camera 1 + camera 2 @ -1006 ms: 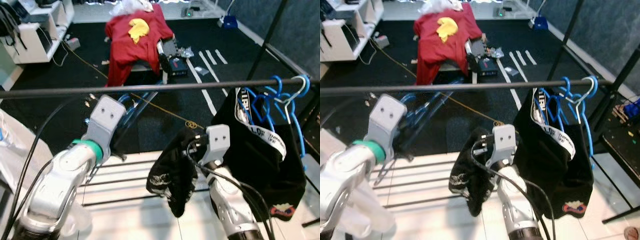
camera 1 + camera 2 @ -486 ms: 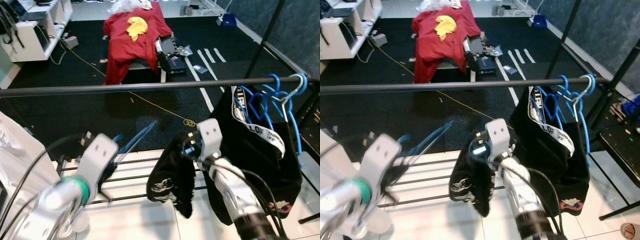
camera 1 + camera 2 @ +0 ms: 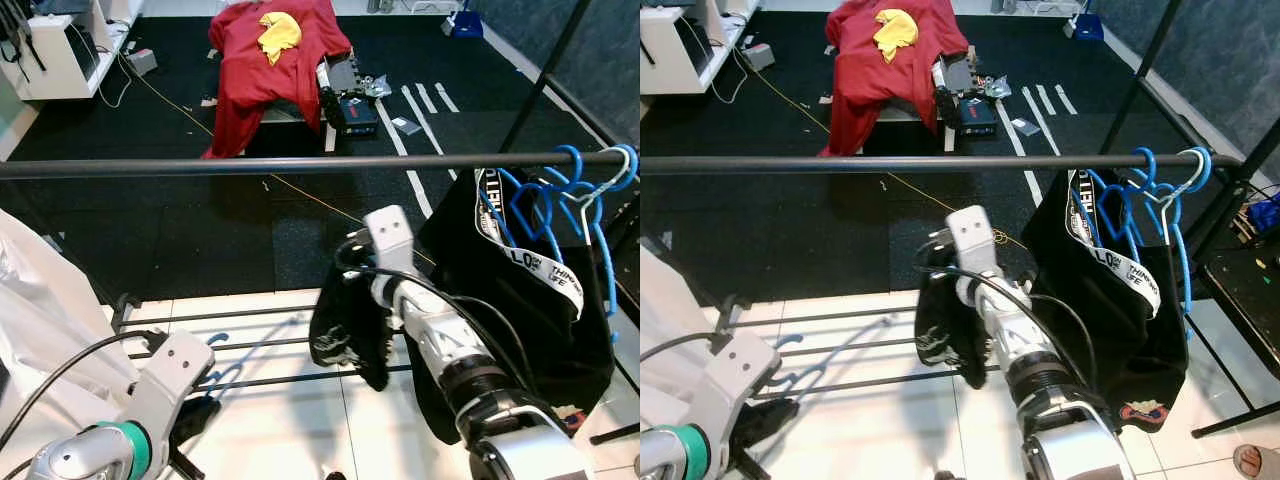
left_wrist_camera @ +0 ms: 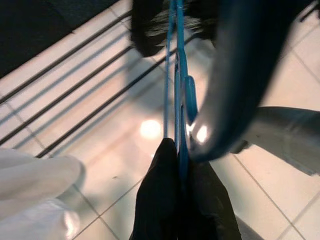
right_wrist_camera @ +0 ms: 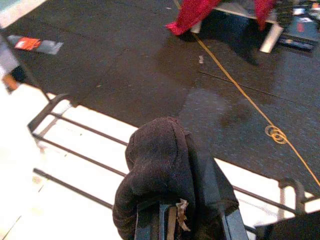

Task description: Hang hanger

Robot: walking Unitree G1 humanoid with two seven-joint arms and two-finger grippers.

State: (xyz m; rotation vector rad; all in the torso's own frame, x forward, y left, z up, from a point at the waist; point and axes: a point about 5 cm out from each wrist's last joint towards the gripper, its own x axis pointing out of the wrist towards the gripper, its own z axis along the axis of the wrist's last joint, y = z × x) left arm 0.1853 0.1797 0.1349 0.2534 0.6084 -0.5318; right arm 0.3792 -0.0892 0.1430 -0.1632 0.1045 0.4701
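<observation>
- The left gripper [image 4: 176,165] is closed tight on a blue hanger [image 4: 176,75], held low over the white tiles, well under the black rail [image 3: 250,166].
- The hanger's thin wires are seen running straight out from between the fingers, edge-on.
- The right gripper [image 5: 172,212] is clamped on a bunched dark garment [image 3: 345,325], which hangs between the arms.
- To do it well, the hook should probably be lifted clear above the rail, then lowered on, kept away from the blue hangers [image 3: 555,195] already up there.
</observation>
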